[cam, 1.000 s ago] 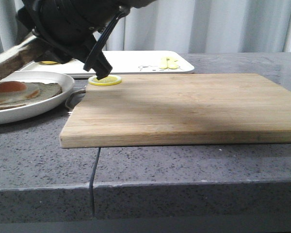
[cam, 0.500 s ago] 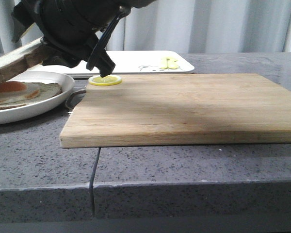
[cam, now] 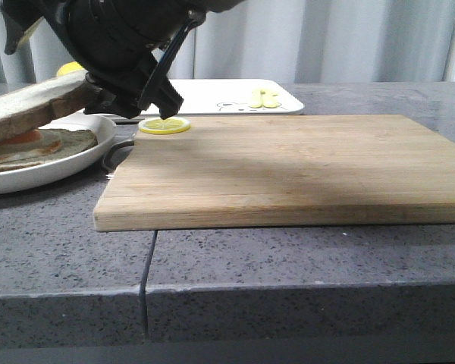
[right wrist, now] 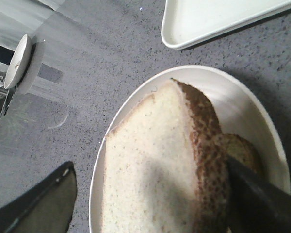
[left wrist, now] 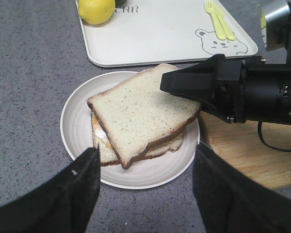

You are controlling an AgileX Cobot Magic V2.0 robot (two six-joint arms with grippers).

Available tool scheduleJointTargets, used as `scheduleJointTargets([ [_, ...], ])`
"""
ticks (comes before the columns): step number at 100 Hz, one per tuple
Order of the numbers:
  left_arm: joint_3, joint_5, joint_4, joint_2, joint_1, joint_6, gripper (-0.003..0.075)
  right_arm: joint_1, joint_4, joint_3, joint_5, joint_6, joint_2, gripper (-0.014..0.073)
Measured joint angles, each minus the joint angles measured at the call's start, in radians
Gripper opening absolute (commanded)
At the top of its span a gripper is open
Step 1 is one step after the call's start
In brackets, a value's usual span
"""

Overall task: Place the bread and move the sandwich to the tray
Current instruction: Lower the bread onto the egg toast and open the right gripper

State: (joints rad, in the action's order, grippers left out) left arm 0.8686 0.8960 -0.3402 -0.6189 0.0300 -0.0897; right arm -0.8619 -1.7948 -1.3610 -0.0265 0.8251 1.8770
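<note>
A: Upper left of the front view, we see the right gripper [cam: 98,95] reaching low over the plate [left wrist: 77,131], jaws opening to release the bread [left wrist: 140,109].

B: The bread lies tilted on the sandwich [left wrist: 172,143], possibly resting already. Our left gripper [left wrist: 145,187] hovers above, jaws apart. The tray [left wrist: 155,34] sits behind.

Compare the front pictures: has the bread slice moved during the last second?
Yes. The bread has swung down from a steep tilt to lie nearly flat over the egg, close above the fixed white plate, with the right gripper at its edge.
</note>
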Motion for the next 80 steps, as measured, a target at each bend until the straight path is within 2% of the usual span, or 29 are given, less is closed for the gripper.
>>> scheduleJointTargets([
  [80,0.000,0.000,0.000,0.000,0.000,0.000,0.0385,0.000,0.234,0.000,0.076,0.004,-0.032,0.0604],
])
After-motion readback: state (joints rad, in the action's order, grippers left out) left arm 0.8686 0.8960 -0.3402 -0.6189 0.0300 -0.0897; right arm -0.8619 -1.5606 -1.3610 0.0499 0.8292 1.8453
